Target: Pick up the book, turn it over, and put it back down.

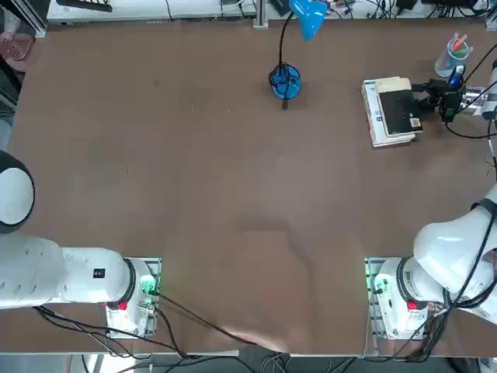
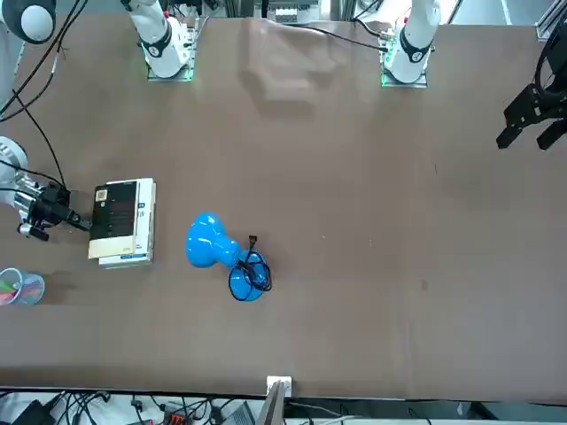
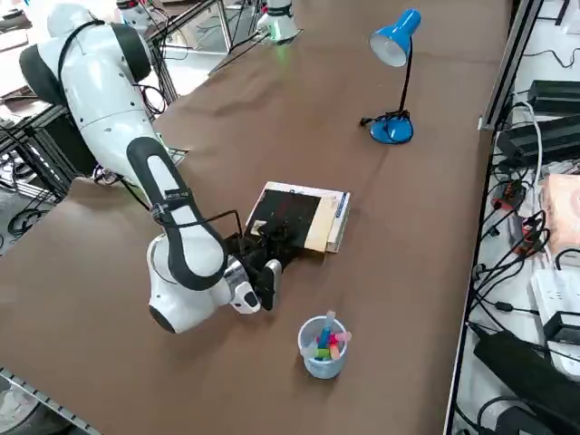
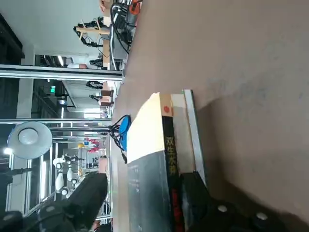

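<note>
At the far right of the brown table, the small thin book with a black cover, cream band and white barcode label [image 1: 400,111] lies on a larger white book with blue marks [image 1: 376,116], its spine toward the black two-finger right gripper [image 4: 145,184]. The jaws stand spread around that right-hand edge, one above the cover, the other low by the spine, with no grip to be seen. I'd expect it light and bendy, its cover perhaps slippery, so pinch well in at mid-spine, leaving the white one behind.

A blue lamp [image 2: 209,241] stands well away from a cup [image 2: 21,287] of colourful sticks.
</note>
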`<state>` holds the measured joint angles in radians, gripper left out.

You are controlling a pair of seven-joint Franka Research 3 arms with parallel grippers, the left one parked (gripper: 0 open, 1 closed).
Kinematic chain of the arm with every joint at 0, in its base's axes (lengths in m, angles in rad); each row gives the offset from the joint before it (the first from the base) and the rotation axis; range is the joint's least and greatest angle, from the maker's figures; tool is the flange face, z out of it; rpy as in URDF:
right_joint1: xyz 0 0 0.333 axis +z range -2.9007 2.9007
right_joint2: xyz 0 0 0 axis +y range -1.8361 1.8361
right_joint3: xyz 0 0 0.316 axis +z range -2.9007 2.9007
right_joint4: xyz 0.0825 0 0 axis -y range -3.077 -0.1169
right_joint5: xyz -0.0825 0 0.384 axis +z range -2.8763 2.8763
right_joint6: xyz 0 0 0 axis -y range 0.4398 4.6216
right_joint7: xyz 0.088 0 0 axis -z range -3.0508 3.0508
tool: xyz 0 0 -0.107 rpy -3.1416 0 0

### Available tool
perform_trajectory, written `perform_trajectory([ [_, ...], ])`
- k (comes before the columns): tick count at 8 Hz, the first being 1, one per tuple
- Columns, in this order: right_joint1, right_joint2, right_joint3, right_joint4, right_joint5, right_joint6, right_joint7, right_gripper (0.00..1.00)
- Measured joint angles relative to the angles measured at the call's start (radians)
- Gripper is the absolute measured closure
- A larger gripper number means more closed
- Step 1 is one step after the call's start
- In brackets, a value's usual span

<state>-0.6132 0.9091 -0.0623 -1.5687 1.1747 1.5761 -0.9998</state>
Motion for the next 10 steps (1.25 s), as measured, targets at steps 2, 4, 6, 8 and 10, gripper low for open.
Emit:
perform_trajectory([
  [2,-0.001,0.001,0.001,0.000,0.001,0.000,0.000,0.19],
  [4,-0.003,0.011,0.001,0.000,0.001,0.000,0.000,0.49],
  [6,-0.011,0.022,-0.002,0.004,0.005,-0.009,-0.018,0.85],
  [8,-0.019,0.023,-0.003,0.029,0.006,-0.056,-0.020,0.85],
  [10,-0.025,0.012,-0.004,0.100,-0.028,-0.111,0.026,0.85],
])
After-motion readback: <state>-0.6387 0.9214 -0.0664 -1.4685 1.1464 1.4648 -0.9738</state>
